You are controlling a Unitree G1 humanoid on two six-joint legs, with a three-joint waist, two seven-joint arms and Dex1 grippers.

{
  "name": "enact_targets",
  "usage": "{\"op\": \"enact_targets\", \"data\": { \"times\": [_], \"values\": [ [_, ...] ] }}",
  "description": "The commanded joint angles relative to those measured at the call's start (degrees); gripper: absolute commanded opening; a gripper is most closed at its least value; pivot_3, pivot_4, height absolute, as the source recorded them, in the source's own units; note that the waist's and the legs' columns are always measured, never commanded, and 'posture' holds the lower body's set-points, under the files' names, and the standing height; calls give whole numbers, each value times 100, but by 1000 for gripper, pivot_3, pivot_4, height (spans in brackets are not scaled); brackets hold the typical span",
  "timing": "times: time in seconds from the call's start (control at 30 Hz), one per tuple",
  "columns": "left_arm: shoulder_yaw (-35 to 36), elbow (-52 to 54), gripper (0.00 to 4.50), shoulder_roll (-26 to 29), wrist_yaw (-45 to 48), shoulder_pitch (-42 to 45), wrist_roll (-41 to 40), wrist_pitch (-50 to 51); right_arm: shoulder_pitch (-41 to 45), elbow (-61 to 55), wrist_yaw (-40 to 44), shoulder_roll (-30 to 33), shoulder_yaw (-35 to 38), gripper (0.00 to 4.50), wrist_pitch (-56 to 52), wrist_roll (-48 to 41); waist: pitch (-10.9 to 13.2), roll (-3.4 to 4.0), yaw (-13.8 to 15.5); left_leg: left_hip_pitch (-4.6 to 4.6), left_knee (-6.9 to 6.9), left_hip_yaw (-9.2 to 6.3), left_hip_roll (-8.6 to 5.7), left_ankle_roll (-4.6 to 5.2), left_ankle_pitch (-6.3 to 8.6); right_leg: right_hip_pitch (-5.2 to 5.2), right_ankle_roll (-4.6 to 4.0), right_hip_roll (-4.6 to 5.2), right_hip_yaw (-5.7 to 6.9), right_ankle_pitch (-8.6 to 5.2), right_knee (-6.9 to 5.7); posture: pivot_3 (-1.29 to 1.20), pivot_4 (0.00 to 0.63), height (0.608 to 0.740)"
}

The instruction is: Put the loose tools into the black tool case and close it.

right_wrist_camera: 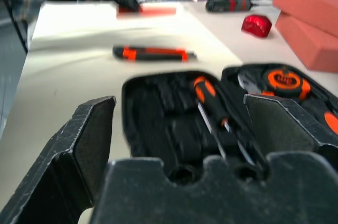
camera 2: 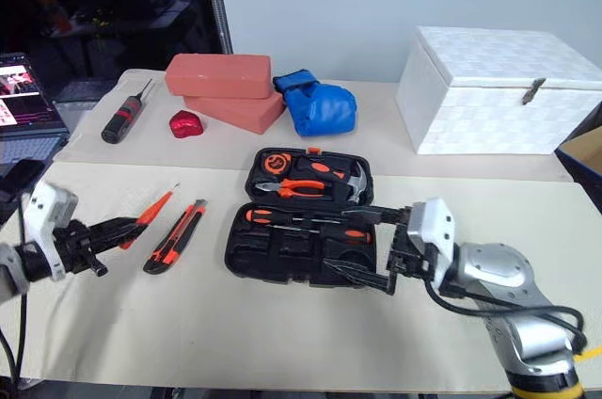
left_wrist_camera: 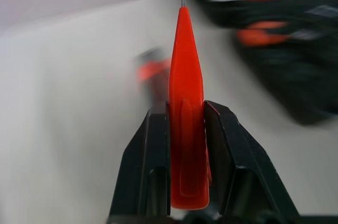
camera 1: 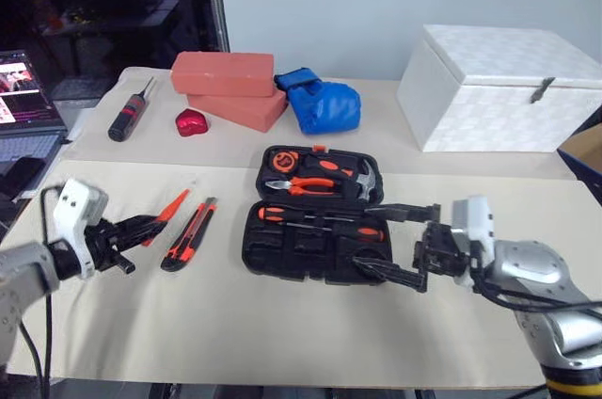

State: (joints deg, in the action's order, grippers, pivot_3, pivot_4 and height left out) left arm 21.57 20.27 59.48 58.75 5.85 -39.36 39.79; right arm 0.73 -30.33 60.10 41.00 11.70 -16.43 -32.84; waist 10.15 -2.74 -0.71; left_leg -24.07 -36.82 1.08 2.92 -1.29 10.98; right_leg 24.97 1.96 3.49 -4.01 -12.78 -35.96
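While the black tool case (camera 1: 315, 215) lies open on the cream table (camera 1: 282, 324), its two halves spread flat near the middle, two orange-and-black screwdrivers (camera 1: 320, 217) already rest in recesses of the near half. The far half holds pliers (camera 1: 306, 186), a hammer (camera 1: 365, 178) and a tape measure (camera 1: 283, 161), and a small orange latch shows at the far edge.

Left of the case, well apart from it, the utility knife (camera 1: 190, 233) lies loose on the table, orange and black, running near to far. Just beside it the slim orange screwdriver (left_wrist_camera: 186, 108) is pinched by its handle between the black fingers (left_wrist_camera: 145, 166) of the left gripper (camera 1: 141, 227), the thin metal tip pointing away toward the case; it has left the table.

The right gripper (camera 1: 400, 244) hangs at the right end of the case's near half with its jaws spread wide and nothing between them, one finger over the case's corner and the other beyond its far side.

Toward the back of the table sit two stacked red bricks (camera 1: 230, 84), a blue glove (camera 1: 323, 103) touching them, a small red shiny object (camera 1: 192, 122) and a black screwdriver with a red band (camera 1: 129, 115). A white box (camera 1: 499, 88) with a metal clasp stands at the far right, and a laptop (camera 1: 23, 107) shows at the left edge.
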Motion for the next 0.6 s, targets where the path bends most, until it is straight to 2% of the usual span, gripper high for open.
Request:
{"op": "enact_targets", "data": {
  "times": [0.03,0.07,0.23,0.4,0.6],
  "values": [
    [-1788,-165,478,-111,695,1234,937,-795,-460,-411,31,287,759,4500,82,-162,-4,12,29,0,-3,3,0,0,0,-4,1,1,-2,1,1,0,150,740],
    [-2293,-358,478,-297,783,1685,1255,-955,-642,-475,39,343,922,4500,52,-162,-5,14,55,4,-4,3,-3,0,0,-8,2,0,-2,1,1,0,150,740],
    [-3871,-1734,478,-1198,1026,3128,2536,-1592,-1079,-736,-128,478,1372,4500,-74,-208,-4,9,50,5,-19,-5,-3,4,-4,-18,29,-13,-4,17,-8,0,150,740],
    [-4466,-2765,478,-1796,1313,3746,3155,-2174,-1303,-975,-341,529,1530,4500,-178,-222,-3,8,-26,0,-22,-12,-5,6,-4,-20,51,-14,-7,27,-5,0,150,740],
    [-4630,-3161,478,-2126,1550,3869,3473,-2325,-1482,-1164,-564,520,1598,4500,-268,-217,-3,8,-8,-9,-25,-24,-10,6,-4,-20,59,-14,-6,23,-6,0,150,740]
  ]
}}
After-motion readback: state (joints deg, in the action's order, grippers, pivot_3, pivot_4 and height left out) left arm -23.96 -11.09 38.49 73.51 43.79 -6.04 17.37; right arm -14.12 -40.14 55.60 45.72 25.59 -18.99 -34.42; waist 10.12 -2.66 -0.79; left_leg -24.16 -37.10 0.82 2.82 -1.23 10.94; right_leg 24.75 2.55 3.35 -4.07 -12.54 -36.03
